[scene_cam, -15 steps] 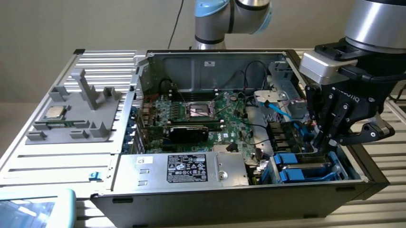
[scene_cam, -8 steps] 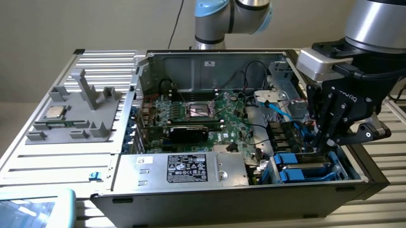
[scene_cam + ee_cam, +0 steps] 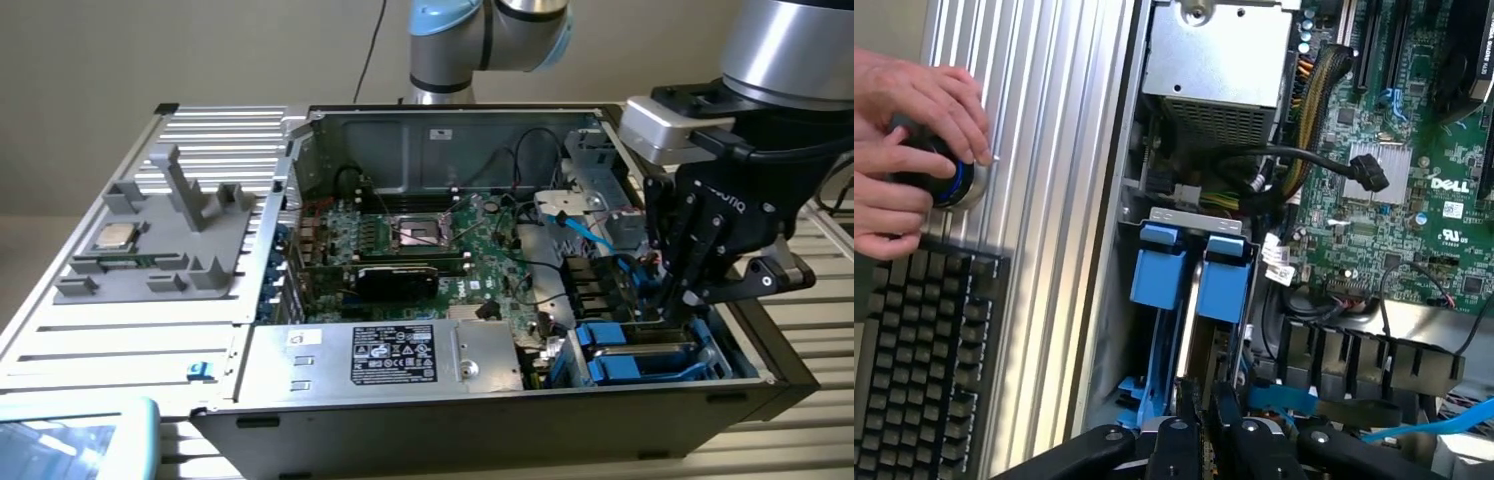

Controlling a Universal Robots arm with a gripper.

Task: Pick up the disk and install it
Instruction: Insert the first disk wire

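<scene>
- Gripping looks like the right word for the end effector [image 3: 1204, 402]: its fingers are drawn close together on the thin edge of the disk [image 3: 1191, 320], which stands on edge in the drive bay [image 3: 1184, 218].
- In the exterior view the end effector [image 3: 671, 305] is down inside the computer case [image 3: 481, 405], at the front corner on the exterior view's right, with blue plastic just below its fingers.
- The disk sits just beside a second blue carrier [image 3: 1154, 265] in the same bay. I cannot tell whether the disk is fully seated.
- Risk, as I judge it: the hold is on a narrow edge, so a slight tilt could jam the blue frame against the bay's rails or the neighbouring carrier.
- A black cable [image 3: 1294, 160] and a blue cable [image 3: 587, 232] run close to the bay – either could snag the fingers or get pinched beside the disk.
- Pushing hard on a skewed disk could strain its connector or let it slip in the fingers.
- A person's hand [image 3: 924, 110] rests on a round knob beside a keyboard [image 3: 924, 370] on the counter [image 3: 1054, 150] – well apart from the bay.
</scene>
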